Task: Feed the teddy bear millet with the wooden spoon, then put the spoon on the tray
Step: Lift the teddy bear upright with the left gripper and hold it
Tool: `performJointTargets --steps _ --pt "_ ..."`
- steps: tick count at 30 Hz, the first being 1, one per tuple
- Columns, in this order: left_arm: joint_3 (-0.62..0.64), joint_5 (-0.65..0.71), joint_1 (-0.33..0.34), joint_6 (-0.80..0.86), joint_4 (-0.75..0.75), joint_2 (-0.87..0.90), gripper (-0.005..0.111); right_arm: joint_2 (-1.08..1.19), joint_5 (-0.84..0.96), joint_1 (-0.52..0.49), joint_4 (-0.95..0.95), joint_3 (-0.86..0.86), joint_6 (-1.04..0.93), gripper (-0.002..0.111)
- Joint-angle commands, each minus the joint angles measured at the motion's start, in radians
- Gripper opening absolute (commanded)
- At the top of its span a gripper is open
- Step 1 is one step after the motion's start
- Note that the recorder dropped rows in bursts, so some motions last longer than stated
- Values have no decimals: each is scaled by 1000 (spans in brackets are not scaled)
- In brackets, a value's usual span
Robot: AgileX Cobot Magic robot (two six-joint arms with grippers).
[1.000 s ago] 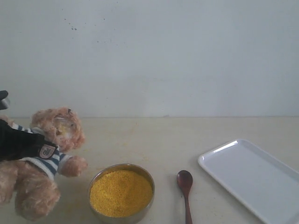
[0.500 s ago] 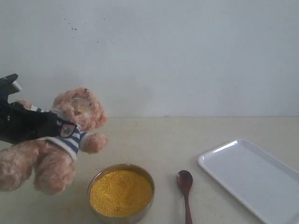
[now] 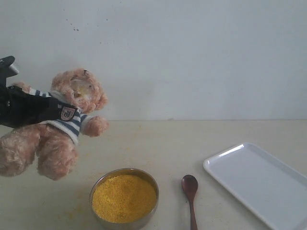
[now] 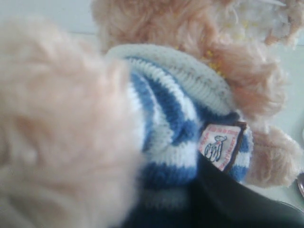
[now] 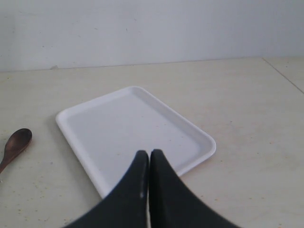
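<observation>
Beside spoon [image 3: 190,187], bowl [image 3: 123,170] heaped w/ millet [image 3: 124,198]; L end effector [image 3: 53,109] grips bear [image 3: 79,91], R [image 5: 149,156] closed.

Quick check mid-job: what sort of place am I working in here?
Likely a staged lab tabletop, not a real kitchen: bare white wall, plain beige table, and a few props: fluffy light-brown teddy bear, round metal bowl of yellow millet, flat white rectangular tray.
</observation>
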Motion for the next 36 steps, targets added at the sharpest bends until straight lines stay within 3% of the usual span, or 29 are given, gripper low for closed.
performJointTargets --steps 1,36 --pt "-8 26 1 5 2 -7 4 -2 -14 -3 17 -3 -3 0" --pt "-8 96 1 5 88 -7 4 -2 -14 -3 17 -3 0 0"
